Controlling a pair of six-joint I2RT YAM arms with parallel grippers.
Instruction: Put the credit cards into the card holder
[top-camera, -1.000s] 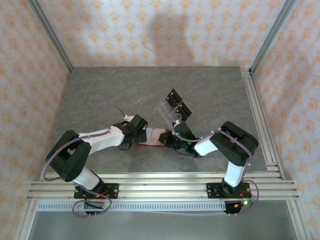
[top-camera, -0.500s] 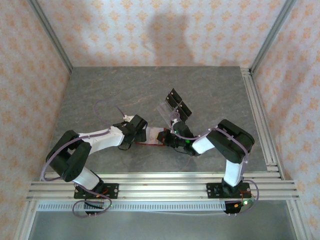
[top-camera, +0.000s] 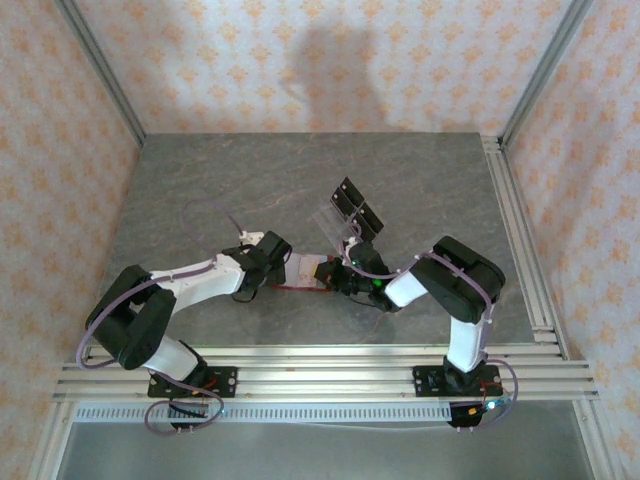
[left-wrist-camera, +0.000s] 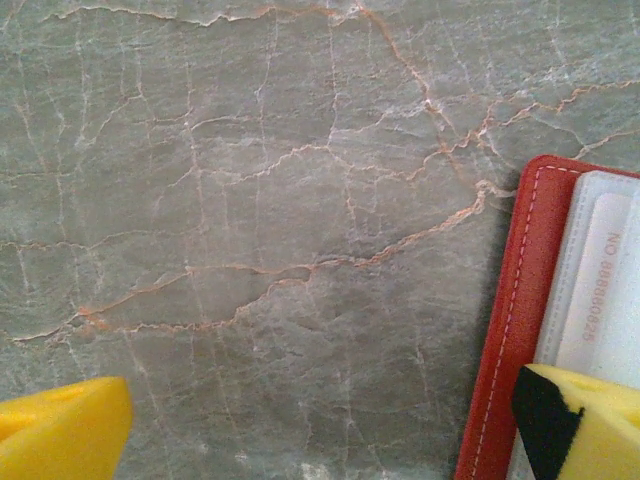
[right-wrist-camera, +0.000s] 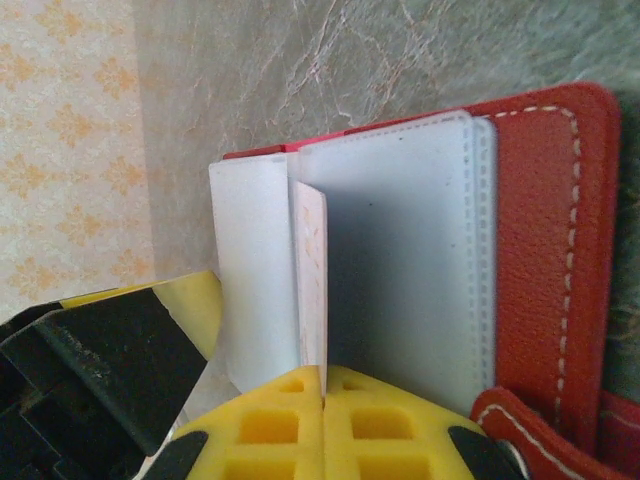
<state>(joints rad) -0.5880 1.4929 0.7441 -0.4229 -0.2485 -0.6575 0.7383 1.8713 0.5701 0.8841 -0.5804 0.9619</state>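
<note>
The red card holder lies open on the table between the two arms, its clear sleeves facing up. My right gripper is shut on a thin pale credit card, which it holds edge-on at the sleeves' opening. From above, the right gripper is at the card holder's right side. The left gripper is at its left. My left gripper is open wide, and its right fingertip rests on the holder's pale inside. A second pale card with a printed number lies under a sleeve.
A clear plastic rack with black cards stands just behind the right gripper. Grey marble table stretches to the left and back. Patterned walls enclose three sides, and aluminium rails run along the near edge.
Both arms have shifted slightly: the left elbow has sunk lower and the right arm has leaned a little to the left. The grip on the card is unchanged.
</note>
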